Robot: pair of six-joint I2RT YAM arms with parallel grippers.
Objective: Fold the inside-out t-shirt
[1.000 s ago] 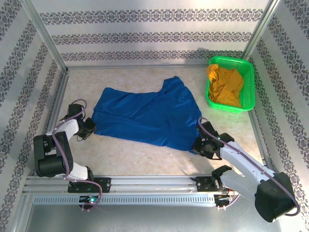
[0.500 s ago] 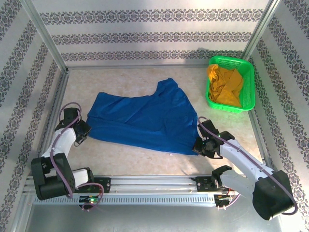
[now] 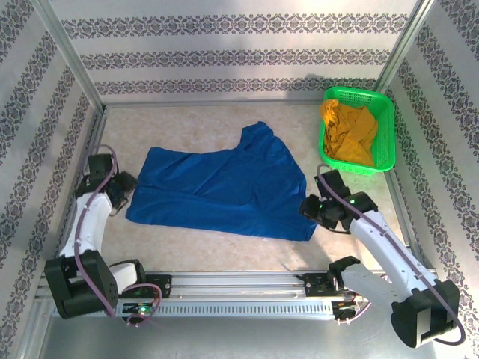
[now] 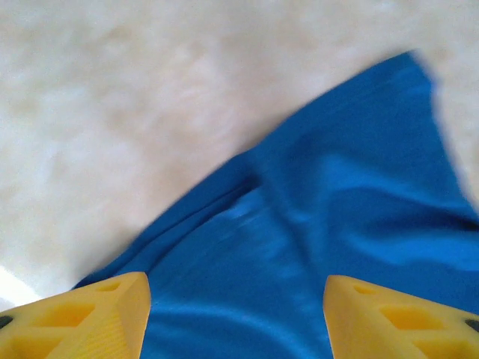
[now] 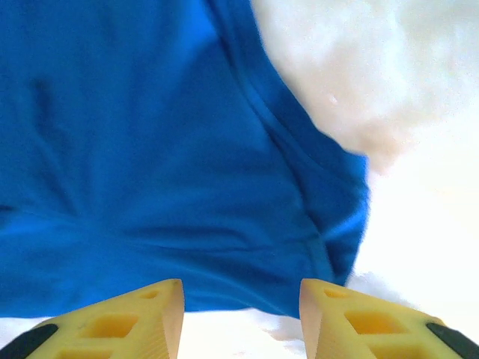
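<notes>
Royal-blue short-sleeved cotton t-shirt (image 3: 224, 191) lies spread flat mid-desk (image 3: 194, 123), long side running left to right, with a sleeve poking toward the far edge. My left pincer (image 3: 120, 191) sits at the shirt's left end, gaping wide, nothing gripped; in the left wrist view the blue cloth lies just past my yellow fingertips (image 4: 97, 314). My right pincer (image 3: 313, 209) is at the shirt's near-right corner, parted but narrower, also empty, hem right ahead. Green plastic basket (image 3: 388, 134) in the desk's far-right corner holds a mustard-yellow garment (image 3: 348, 131), apart from the shirt.
</notes>
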